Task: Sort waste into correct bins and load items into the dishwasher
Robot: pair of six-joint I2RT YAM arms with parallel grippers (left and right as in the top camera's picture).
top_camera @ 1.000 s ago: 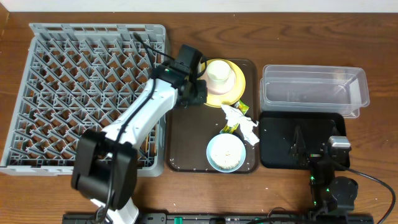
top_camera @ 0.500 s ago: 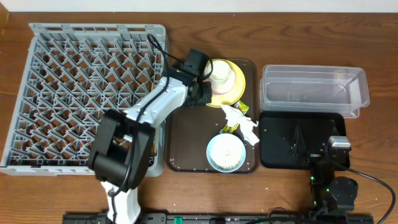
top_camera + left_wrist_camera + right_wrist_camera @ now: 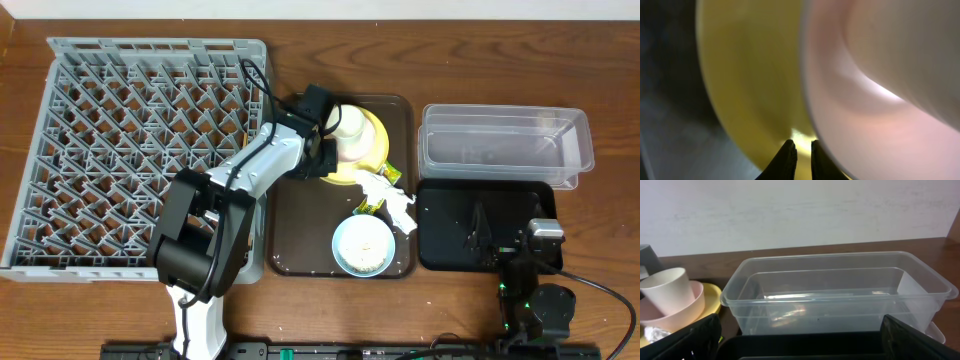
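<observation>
The left gripper [image 3: 801,152] is nearly closed, its two dark fingertips [image 3: 788,151] over the inside of the yellow plate [image 3: 374,152]. The plate is at the far end of the brown serving tray [image 3: 300,225]; whether it is lifted clear of the tray cannot be told. On the plate rests a pinkish bowl [image 3: 677,312] with a cream cup [image 3: 350,118] standing inside it. Just beside the plate's near edge lie the yellow-green wrapper [image 3: 388,172] and the crumpled napkin [image 3: 395,200], and nearer still is the light-blue bowl [image 3: 364,245] with whitish scraps in it. The grey dish rack [image 3: 140,140] fills the surface [image 3: 620,80] to the left. The right gripper [image 3: 800,339] stands wide open, holding nothing, over the black tray [image 3: 445,245] – the clear tub [image 3: 505,145] lies just beyond it
</observation>
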